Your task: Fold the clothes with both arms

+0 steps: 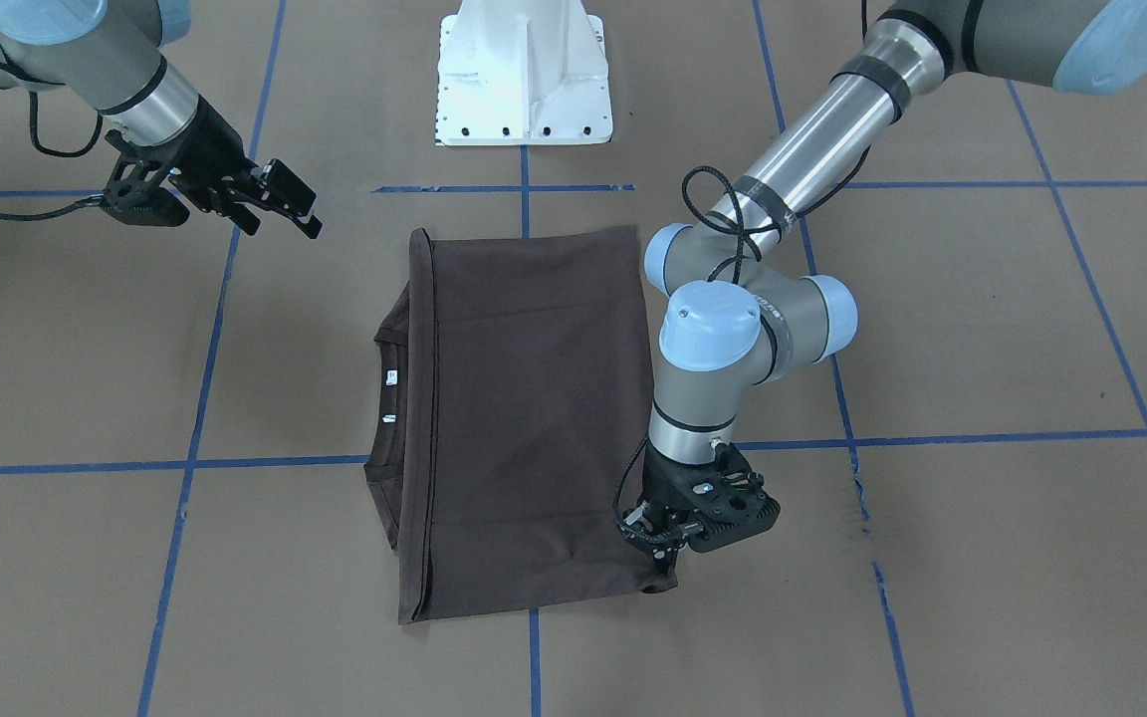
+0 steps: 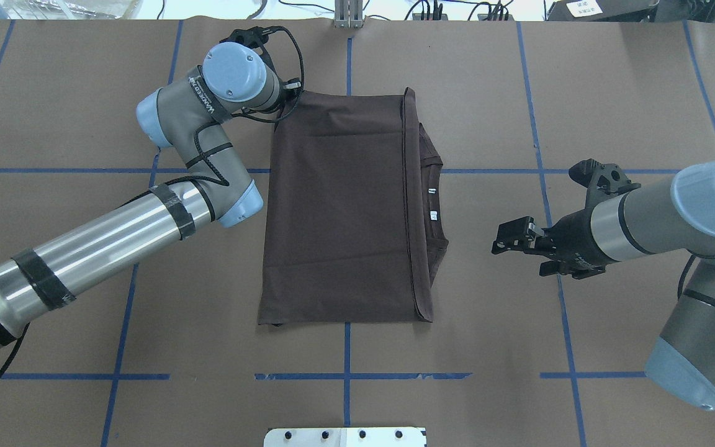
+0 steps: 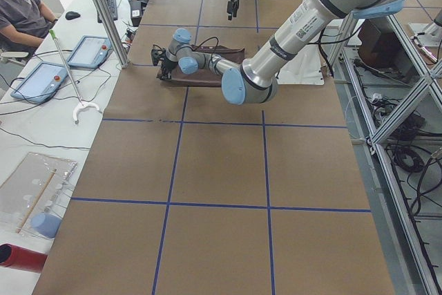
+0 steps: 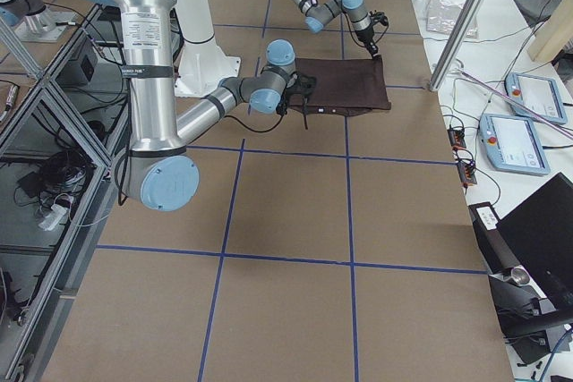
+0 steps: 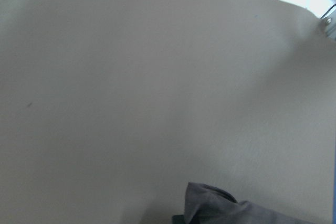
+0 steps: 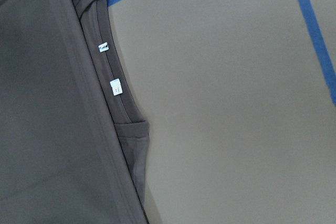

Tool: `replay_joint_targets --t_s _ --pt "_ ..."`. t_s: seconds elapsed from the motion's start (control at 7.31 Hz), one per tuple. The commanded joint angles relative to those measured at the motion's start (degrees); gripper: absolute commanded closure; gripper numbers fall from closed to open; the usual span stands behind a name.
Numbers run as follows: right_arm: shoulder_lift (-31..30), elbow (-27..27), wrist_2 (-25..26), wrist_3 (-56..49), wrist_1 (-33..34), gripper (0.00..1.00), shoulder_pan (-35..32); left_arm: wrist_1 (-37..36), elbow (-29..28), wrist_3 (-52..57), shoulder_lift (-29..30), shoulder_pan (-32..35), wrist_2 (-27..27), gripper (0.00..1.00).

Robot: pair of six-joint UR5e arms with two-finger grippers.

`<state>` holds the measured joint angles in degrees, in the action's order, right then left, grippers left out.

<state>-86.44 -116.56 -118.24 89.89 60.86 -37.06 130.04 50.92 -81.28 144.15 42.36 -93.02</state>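
Beneath both end effectors spreads the bench, covered in brown paper and crossed by blue tape lines. Over it reach two grey arms with pale blue joint caps. The left arm is bent at the wrist so that its end effector points down at a slant, while the right arm stretches out low and nearly level.

Between the two end effectors lies the dark brown T-shirt, flat on the bench and folded into a tidy rectangle, with a doubled edge running along the side that faces the right end effector. The white pedestal base stands on the robot's side of the shirt, apart from it.

The left end effector stands on the shirt's corner farthest from the pedestal, on the side away from the collar. Its fingers look drawn together, pinching that corner, where the cloth puckers a little. The right end effector hangs above bare paper with its fingers spread apart and nothing between them. It is aimed toward the shirt's collar side but clear of the cloth.

Nearest the right end effector, the ribbed collar peeks out past the folded edge, and two small white labels sit inside it
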Motion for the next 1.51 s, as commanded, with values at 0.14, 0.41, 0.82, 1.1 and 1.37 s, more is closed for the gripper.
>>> replay_joint_targets --t_s 0.14,0.41,0.82,1.1,1.37 --pt "2.75 1.59 -0.15 -1.19 0.75 0.0 0.15 3.81 -2.76 8.29 0.78 0.35 2.74 0.0" --pt "3.47 3.7 -0.07 -7.82 1.97 0.0 -0.64 2.34 -0.49 14.53 0.78 4.82 -4.84 0.0" --pt "21.24 5.89 6.23 -16.98 30.97 0.0 2.85 -15.02 22.86 15.53 -8.91 5.27 -10.34 0.0" --pt "27.27 12.11 13.8 -18.6 33.71 0.0 9.26 -26.98 38.41 15.71 -13.01 5.1 -14.71 0.0" --pt "29.49 16.0 13.91 -17.99 34.06 0.0 12.79 -28.35 43.81 14.75 -15.12 2.13 -15.88 0.0"
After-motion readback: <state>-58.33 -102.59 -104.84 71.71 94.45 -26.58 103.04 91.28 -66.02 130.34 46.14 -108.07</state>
